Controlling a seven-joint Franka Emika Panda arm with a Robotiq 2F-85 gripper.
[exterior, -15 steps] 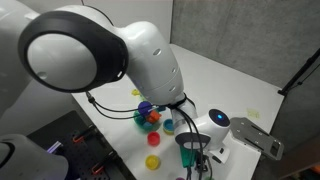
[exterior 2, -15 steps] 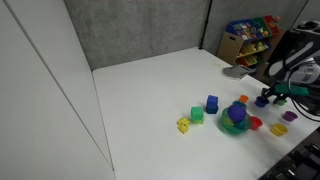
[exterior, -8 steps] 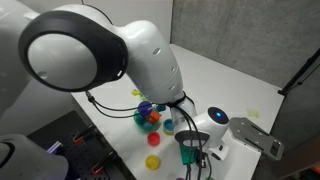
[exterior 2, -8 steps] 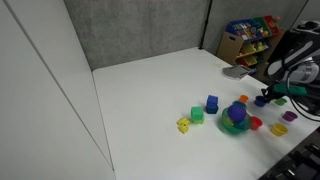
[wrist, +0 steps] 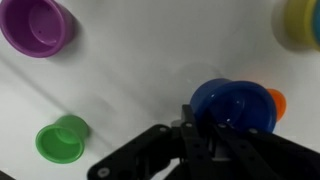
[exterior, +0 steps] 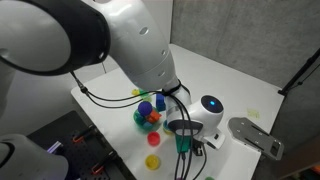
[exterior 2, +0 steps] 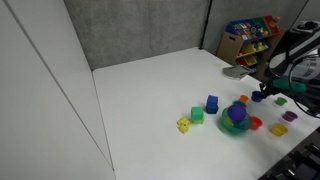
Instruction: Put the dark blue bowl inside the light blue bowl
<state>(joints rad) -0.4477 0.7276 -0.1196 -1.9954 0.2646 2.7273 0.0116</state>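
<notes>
The claw (wrist: pixel 200 123) is clenched on the rim of the small round dark blue plastic bowl (wrist: pixel 235 105) — over the white tabletop (wrist: pixel 130 90), just beside a small orange plastic piece (wrist: pixel 276 100).

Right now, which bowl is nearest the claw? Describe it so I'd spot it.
In the wrist view, find the gripper over the white table. The dark blue bowl is at its tip, an orange piece peeking beside it. Its neighbours are a purple bowl and a green cup.
</notes>
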